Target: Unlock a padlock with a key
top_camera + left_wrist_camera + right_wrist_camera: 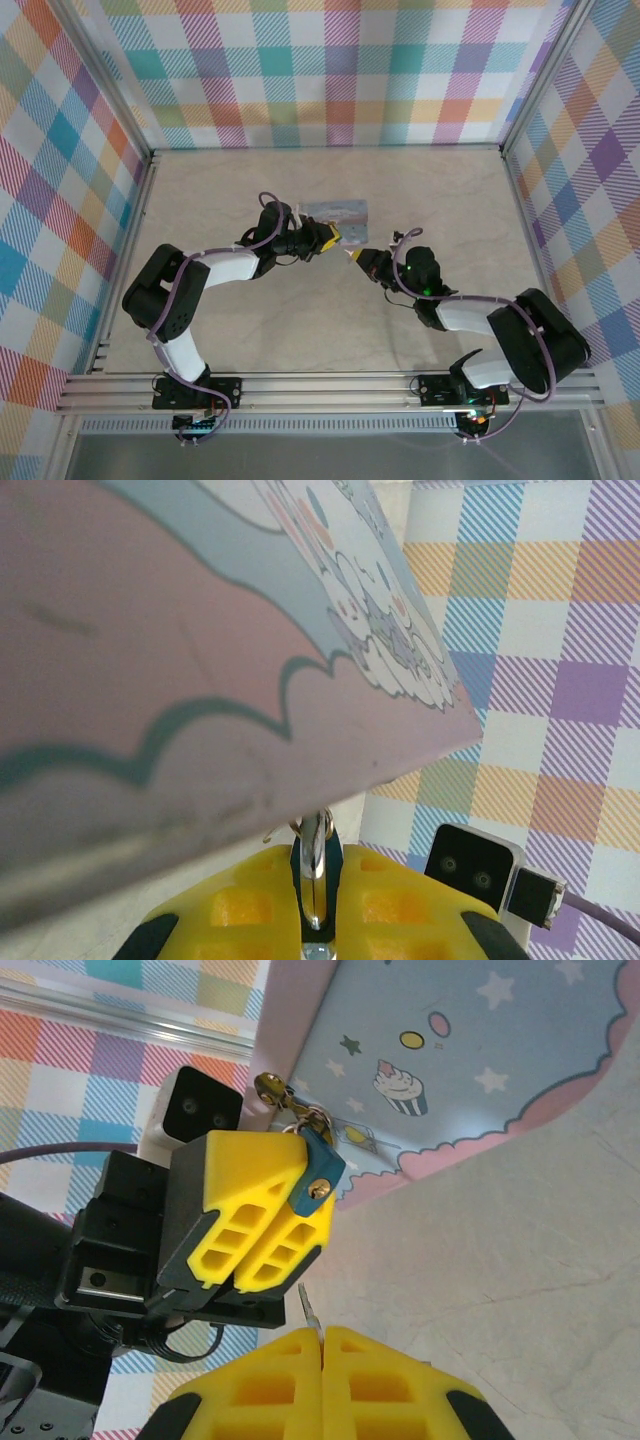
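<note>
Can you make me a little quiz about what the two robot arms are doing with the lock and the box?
1. True or false: the key is inside the padlock.
2. Which jaws pinch the padlock? A. left jaws B. right jaws C. neither
3. Fill in: the cupcake picture is printed on the ____.
Key: 1 false, the right jaws hold the key apart from the padlock; 2 A; 3 tin.
</note>
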{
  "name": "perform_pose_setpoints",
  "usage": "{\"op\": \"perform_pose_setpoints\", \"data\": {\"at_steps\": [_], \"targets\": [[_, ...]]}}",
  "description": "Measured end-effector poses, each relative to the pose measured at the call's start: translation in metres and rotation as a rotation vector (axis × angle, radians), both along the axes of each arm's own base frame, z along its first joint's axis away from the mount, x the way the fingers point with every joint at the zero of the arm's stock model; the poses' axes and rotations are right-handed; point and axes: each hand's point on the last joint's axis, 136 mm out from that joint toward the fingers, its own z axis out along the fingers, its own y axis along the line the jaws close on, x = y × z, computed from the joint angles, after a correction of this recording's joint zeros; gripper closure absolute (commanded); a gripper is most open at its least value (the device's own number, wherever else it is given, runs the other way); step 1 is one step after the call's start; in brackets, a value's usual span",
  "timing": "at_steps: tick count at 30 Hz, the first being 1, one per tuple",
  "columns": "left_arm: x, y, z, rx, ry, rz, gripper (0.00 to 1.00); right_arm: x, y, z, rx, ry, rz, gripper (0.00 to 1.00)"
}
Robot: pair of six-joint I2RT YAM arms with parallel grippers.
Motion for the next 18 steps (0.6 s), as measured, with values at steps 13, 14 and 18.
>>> {"op": "perform_pose_setpoints", "data": {"at_steps": [13,14,18], "targets": [[0.0,-0.003,0.005,-0.018,-0.018,-0.007,1.0,0.013,0.006,-0.015,0.031,0.02,-0.023,1.0],[0.0,-0.003,0.005,-0.018,-0.018,-0.008,1.0,0.014,0.007,-0.015,0.038,0.017,-0.024,1.0],[-0.001,-0.004,0.005,-0.019,-0.018,-0.01,1.0,0.018,0.009,-0.017,0.058,0.012,-0.026,1.0]]}}
